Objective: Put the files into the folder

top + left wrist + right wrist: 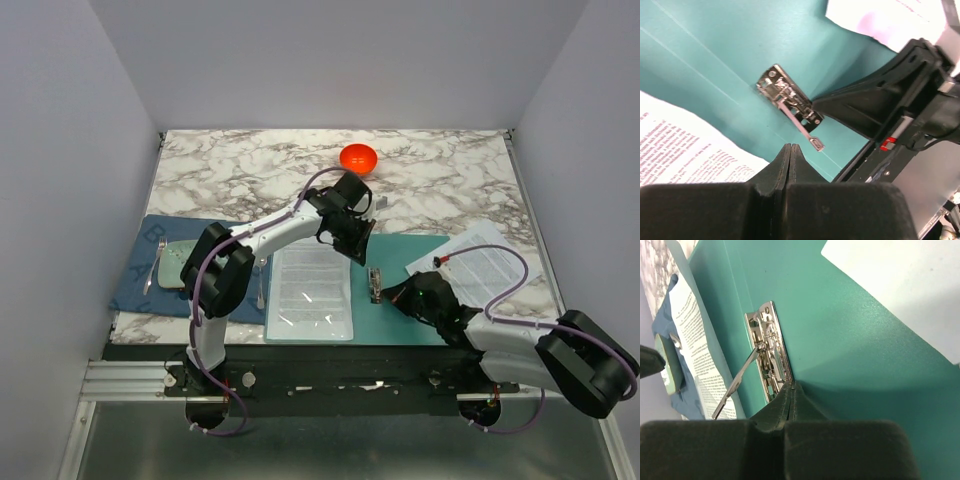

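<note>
Touching the metal clip (767, 347) at centre frame on the open folder (850, 340), the right gripper (791, 386) is clenched empty; the left gripper (790, 147) hovers, clenched empty.

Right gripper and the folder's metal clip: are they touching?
Touching. In the right wrist view the shut right gripper has its tip against the near end of the clip; the left wrist view shows no gap either.
</note>
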{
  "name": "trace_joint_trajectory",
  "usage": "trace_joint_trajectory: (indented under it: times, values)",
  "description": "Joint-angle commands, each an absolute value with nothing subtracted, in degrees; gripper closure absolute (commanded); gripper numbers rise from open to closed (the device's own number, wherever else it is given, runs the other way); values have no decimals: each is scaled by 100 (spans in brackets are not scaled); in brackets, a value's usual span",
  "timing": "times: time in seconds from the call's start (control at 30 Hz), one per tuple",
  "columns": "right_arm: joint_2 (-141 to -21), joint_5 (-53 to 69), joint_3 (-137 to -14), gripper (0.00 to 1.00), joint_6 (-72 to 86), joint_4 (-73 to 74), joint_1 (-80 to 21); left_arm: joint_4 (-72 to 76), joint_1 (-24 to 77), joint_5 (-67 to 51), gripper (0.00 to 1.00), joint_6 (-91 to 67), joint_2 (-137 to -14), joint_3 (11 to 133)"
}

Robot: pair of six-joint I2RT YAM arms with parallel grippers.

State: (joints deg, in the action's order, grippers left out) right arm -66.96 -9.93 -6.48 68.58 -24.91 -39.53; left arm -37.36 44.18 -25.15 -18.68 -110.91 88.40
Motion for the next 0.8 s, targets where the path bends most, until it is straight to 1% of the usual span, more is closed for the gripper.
trace_joint_trajectory:
  times: [0.0, 0.03, 0.07, 0.17, 0.27, 0.4, 0.53, 0.77]
  values:
    - [-6339, -1107, -387, 99, 6487, -703, -4034, -3814, 4175, -2348, 99, -1487, -10977, 8728]
    - [-5971, -1151, -439, 99, 6304, -668, -4034, -3806, 4140, -2216, 99, -1407, -11012, 8684]
    - [-5759, -1169, -483, 99, 6163, -659, -4034, -3762, 4140, -1832, 99, -1328, -11021, 8640]
    - [-5171, -1204, -737, 99, 5627, -685, -4034, -3700, 4140, -1233, 99, -1055, -11197, 8526]
    - [-4957, -1152, -922, 99, 5195, -773, -4043, -3770, 4140, -976, 99, -949, -11434, 8464]
    - [-5010, -924, -1186, 99, 4984, -817, -4034, -3867, 4140, -669, 99, -862, -11627, 8358]
    - [-5018, -422, -994, 99, 4957, -1397, -4034, -3894, 4140, -563, 100, -774, -11689, 8288]
    - [-5554, -228, -1125, 99, 5053, -1204, -4025, -3946, 4131, -554, 100, -712, -11725, 8314]
